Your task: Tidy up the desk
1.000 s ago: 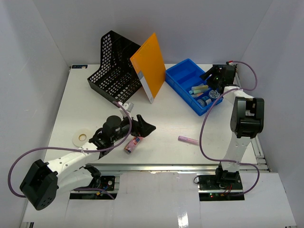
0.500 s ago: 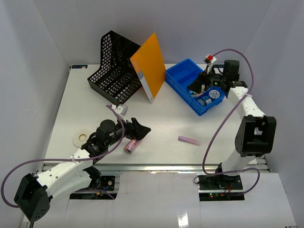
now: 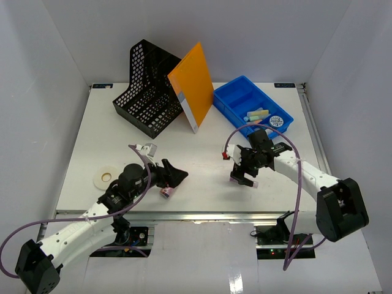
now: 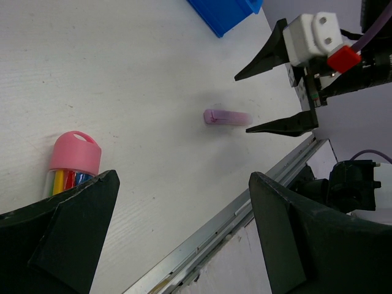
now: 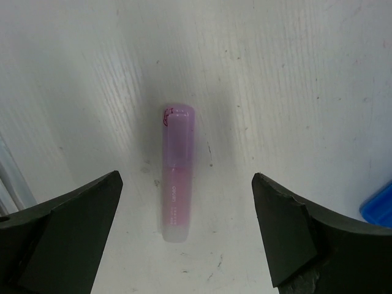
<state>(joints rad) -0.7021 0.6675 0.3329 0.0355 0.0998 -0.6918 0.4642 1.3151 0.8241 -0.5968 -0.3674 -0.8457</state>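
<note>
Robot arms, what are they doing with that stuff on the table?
They are tidying the desk. The right gripper is open and hangs right over a purple tube lying on the desk, one finger on each side, not touching it yet. The left gripper is open too, near a pink-capped tube with coloured things inside. Neither holds anything.

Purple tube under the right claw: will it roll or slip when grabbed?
The purple tube looks round and smooth, lying flat on the desk, so a sideways nudge would probably roll it. It seems small and rigid, so likely light.
</note>
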